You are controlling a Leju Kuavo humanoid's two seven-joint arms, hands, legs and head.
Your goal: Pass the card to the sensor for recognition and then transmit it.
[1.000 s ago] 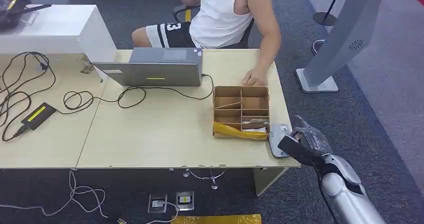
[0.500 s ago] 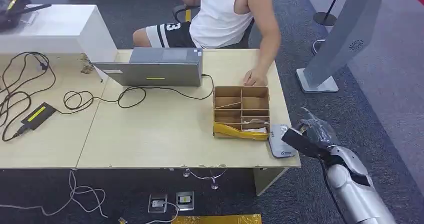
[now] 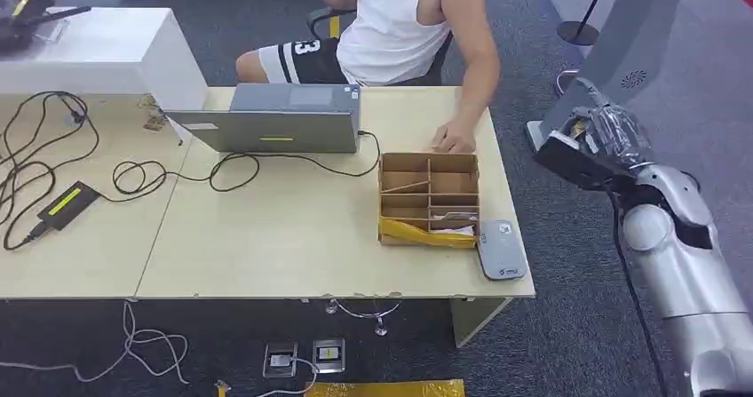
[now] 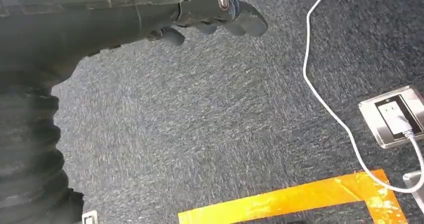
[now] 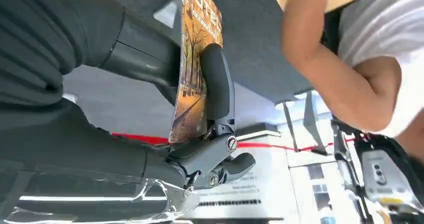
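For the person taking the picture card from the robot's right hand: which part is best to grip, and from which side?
Probably the free end of the orange picture card, the end beyond the right hand. The thumb and fingers pinch its middle and lower part flat, face on face, so that end sticks out bare; pinching both faces from beyond the fingertips should avoid them.

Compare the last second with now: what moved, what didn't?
The right hand rose from beside the grey sensor at the table's near right corner, swinging away from it toward the seated person. It pinches the card between thumb and finger. The sensor, cardboard organizer, laptop and the person's hand on the table stayed put. The left hand hangs over carpet.
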